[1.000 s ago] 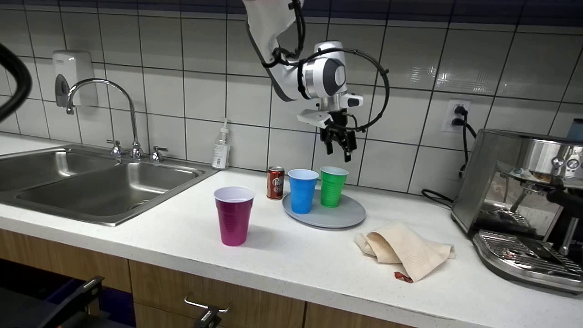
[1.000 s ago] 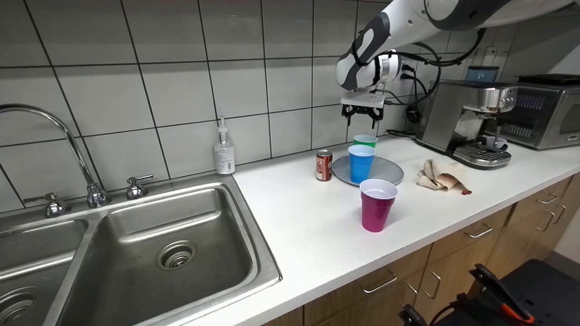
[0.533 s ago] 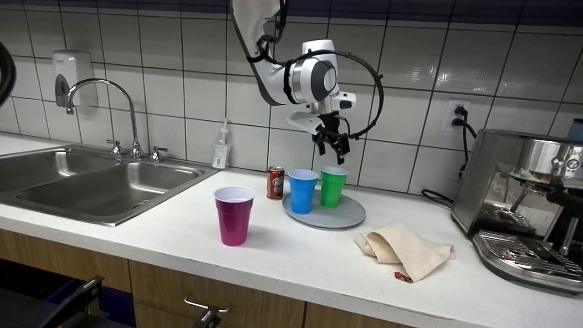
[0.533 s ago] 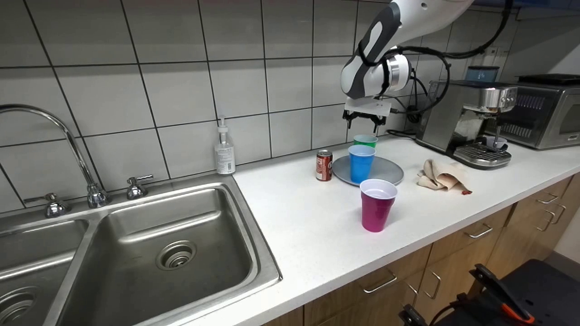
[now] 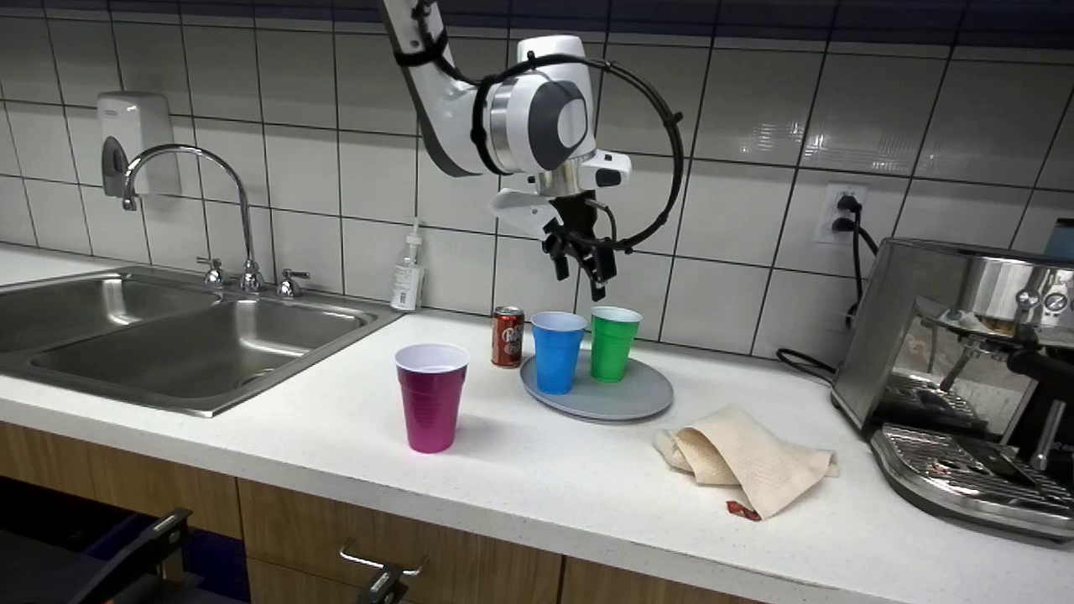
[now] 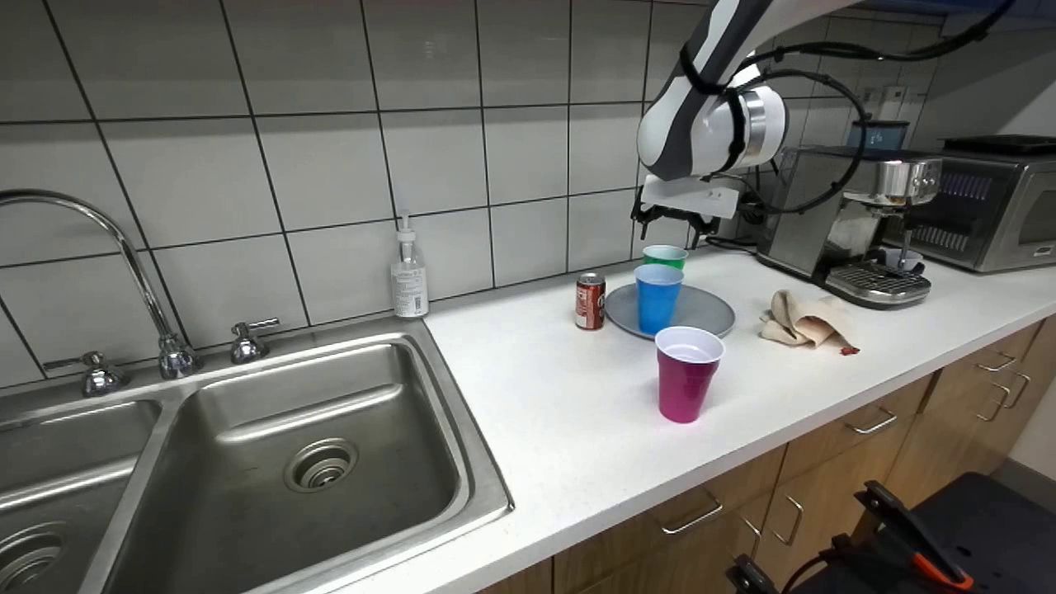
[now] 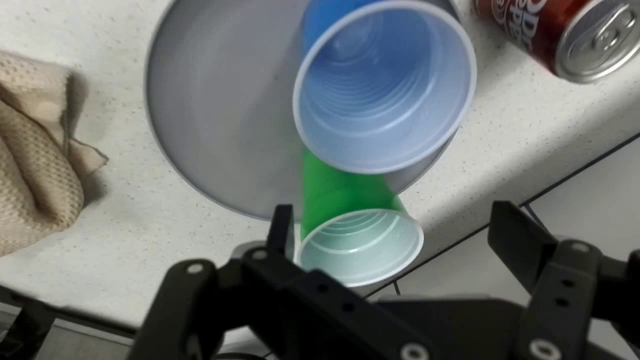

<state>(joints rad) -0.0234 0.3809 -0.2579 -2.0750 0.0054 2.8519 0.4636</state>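
My gripper [image 5: 579, 279] stands open with nothing held, hanging above the cups in both exterior views. A green cup [image 7: 335, 195] with a pale inside is nearest; in the wrist view its rim shows between the spread fingers, close to the left one, with no contact that I can make out. Beside it a blue cup [image 5: 557, 356] stands upright. Both cups are on a round grey plate [image 5: 638, 398]. In an exterior view the blue cup partly hides the green cup [image 6: 665, 256]. A red soda can [image 7: 545, 30] stands just off the plate.
A magenta cup [image 5: 431, 403] stands nearer the counter's front edge. A crumpled beige cloth [image 5: 747, 457] lies by a small red scrap [image 5: 743, 510]. The coffee machine [image 6: 858, 223], sink [image 6: 330, 396], soap bottle [image 6: 408, 280] and tiled wall [image 6: 528, 165] bound the area.
The gripper has shifted away from the wall, leftward in an exterior view and rightward and slightly lower in another. It stays open. The cups, plate, can and cloth have not moved.
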